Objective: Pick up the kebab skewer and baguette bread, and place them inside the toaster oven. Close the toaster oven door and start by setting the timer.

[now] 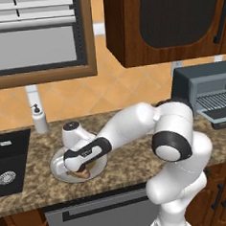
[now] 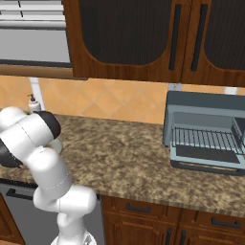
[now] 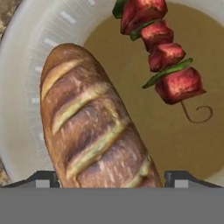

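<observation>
In the hand view the golden-brown baguette bread (image 3: 94,127) lies on a white plate (image 3: 26,65). My gripper (image 3: 113,179) is open, one fingertip close on each side of the loaf's near end. The kebab skewer (image 3: 164,52), red chunks with green bits, lies to the right of the bread on the same plate. From the left base view my hand hovers low over the plate (image 1: 59,168), with a bit of bread (image 1: 82,175) showing under it. The toaster oven (image 1: 209,95) (image 2: 206,124) stands far right on the counter, its door (image 2: 206,161) folded down, wire rack (image 2: 206,139) bare.
A black sink (image 1: 8,161) lies left of the plate, with a soap dispenser (image 1: 38,118) behind it at the wall. Granite counter (image 2: 124,158) stretches between plate and oven. Dark wood cabinets (image 2: 143,38) hang above.
</observation>
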Controlling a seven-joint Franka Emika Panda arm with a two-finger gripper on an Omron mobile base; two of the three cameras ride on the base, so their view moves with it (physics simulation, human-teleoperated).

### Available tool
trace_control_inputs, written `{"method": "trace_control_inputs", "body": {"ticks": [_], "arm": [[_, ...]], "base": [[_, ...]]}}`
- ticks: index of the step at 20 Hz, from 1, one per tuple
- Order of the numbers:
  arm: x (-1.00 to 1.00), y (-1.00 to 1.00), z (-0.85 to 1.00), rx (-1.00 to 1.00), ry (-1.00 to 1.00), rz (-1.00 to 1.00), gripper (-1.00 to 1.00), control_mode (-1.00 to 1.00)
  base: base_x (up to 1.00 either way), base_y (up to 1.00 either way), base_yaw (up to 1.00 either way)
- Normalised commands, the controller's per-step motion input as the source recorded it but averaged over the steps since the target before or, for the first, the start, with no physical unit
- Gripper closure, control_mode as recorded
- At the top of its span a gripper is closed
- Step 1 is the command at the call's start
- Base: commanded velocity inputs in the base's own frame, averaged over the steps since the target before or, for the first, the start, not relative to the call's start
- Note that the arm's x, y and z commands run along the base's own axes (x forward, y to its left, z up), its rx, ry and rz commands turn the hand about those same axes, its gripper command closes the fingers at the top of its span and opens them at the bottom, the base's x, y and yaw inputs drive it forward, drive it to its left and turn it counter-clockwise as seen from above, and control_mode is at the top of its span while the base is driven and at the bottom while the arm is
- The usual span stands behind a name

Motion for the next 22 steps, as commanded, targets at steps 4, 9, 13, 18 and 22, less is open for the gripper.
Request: {"method": "trace_control_inputs", "body": {"ticks": [4, 9, 13, 18, 22], "arm": [[-0.03, -0.09, 0.56, 0.02, -0.01, -0.02, 1.0, -1.0], [-0.03, -0.17, 0.72, 0.02, 0.0, -0.06, 1.0, -1.0], [-0.36, -0.32, 0.49, 0.0, -0.04, -0.17, 1.0, -1.0], [-0.12, -0.65, 0.5, 0.02, 0.0, -0.36, 1.0, -1.0], [0.0, -0.96, 0.37, 0.07, 0.0, -0.46, 1.0, -1.0]], "base": [[0.0, 0.0, 0.0], [0.0, 0.0, 0.0], [0.0, 0.0, 0.0], [0.0, 0.0, 0.0], [0.0, 0.0, 0.0]]}}
